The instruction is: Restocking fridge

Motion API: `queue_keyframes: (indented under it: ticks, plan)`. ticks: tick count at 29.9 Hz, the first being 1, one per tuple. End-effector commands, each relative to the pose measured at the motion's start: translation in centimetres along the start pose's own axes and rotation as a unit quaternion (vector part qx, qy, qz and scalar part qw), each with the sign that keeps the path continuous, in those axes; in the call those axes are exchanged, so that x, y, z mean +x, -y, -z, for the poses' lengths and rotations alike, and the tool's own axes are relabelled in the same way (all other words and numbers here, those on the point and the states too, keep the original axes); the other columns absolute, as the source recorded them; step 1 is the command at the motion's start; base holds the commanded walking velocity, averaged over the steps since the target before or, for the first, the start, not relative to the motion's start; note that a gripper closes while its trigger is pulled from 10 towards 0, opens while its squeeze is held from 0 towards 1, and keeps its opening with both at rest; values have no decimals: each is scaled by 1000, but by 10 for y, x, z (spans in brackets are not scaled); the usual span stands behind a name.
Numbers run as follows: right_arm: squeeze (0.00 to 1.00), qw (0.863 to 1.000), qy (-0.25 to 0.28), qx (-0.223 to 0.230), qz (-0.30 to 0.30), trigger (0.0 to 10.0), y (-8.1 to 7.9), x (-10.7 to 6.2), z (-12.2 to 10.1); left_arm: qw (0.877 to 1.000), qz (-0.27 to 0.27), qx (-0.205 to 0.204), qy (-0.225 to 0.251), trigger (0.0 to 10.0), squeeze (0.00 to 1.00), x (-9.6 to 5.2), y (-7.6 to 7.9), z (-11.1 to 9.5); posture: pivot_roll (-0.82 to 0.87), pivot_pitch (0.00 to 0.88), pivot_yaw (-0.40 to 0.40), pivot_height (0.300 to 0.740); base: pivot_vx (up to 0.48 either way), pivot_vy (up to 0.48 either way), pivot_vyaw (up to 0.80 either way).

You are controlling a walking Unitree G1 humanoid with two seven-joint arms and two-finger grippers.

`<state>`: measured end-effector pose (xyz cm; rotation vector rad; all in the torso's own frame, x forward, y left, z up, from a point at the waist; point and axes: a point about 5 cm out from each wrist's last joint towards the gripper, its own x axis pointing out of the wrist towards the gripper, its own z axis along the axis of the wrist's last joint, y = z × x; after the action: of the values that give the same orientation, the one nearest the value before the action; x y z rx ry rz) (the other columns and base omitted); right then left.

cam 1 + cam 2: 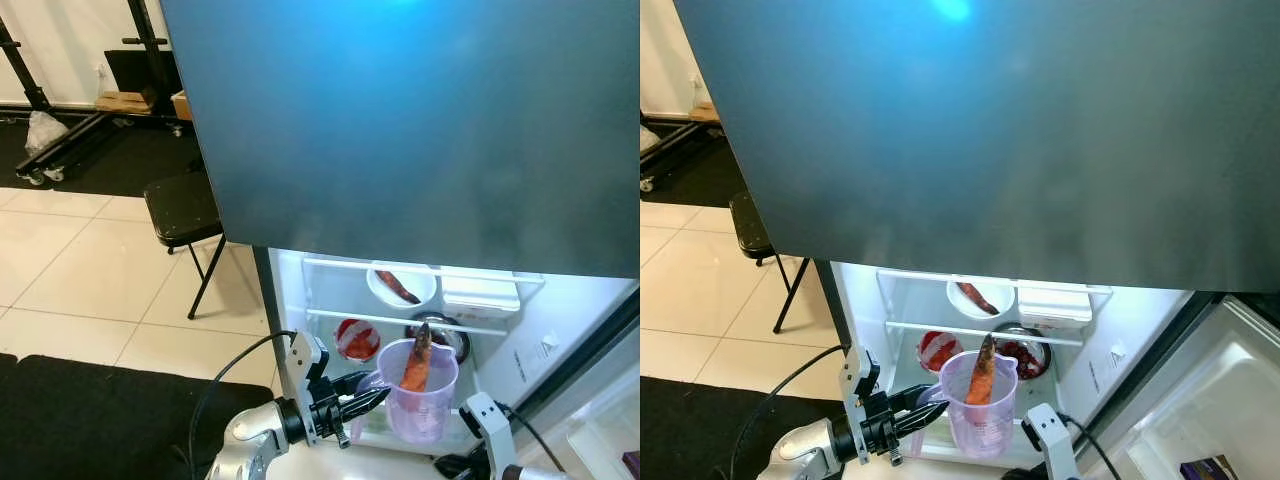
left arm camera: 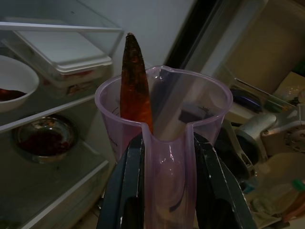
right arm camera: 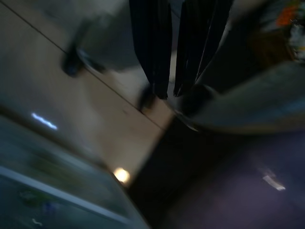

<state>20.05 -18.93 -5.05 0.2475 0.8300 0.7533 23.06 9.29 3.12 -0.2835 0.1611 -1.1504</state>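
My left jaws (image 2: pixel 167 191) pinch the handle of the purple jug (image 1: pixel 420 398), an orange carrot (image 1: pixel 416 368) upright inside, before the open fridge (image 1: pixel 330 290). My right jaws (image 3: pixel 171 90) hang nearly pressed together. Beyond, the shelf (image 1: pixel 400 321) holds bowls.

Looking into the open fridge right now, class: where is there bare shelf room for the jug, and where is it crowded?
The left gripper holds the purple jug with a carrot. Upper shelf: bare left of the white bowl; the lidded container fills the right. Lower shelf: red bowl and metal bowl crowd the middle.
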Motion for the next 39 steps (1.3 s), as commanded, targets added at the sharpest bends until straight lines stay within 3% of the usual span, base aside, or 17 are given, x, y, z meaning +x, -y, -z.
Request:
queue_keyframes:
  ticks: [1, 6, 12, 17, 20, 29, 39]
  plan:
    - [0, 998, 62, 7, -23, 10000, 0, 2, -22, 1000, -7, 14, 0, 10000, 0, -6, -3, -2, -34, 0, -32, 740, 0, 0, 0]
    - [0, 988, 151, 6, -27, 10000, 1, 2, -56, 1000, -23, 14, 9, 10000, 0, -12, -8, -6, -36, 0, -31, 740, 0, 0, 0]
    - [0, 981, 191, 6, -24, 10000, 2, -1, -74, 998, -60, 21, 21, 10000, 0, -21, -18, -11, -37, 0, -30, 740, 0, 0, 0]
    - [0, 981, 195, -11, 6, 10000, 7, -3, -80, 996, -84, 30, 26, 10000, 0, -28, -25, -14, -34, 0, -27, 740, 0, 0, 0]
    - [0, 976, 208, -23, 60, 10000, 14, -8, -90, 987, -145, 59, 36, 10000, 0, -34, -37, -21, -33, 0, -26, 740, 0, 0, 0]
    - [0, 971, 227, -24, 72, 10000, 16, -11, -101, 968, -217, 100, 72, 10000, 0, -36, -51, -37, -38, 0, -30, 735, 0, 0, 0]
    - [0, 968, 236, -9, 82, 10000, 18, -12, -103, 966, -219, 112, 80, 10000, 0, -36, -56, -44, -36, 0, -28, 705, 0, 0, 0]
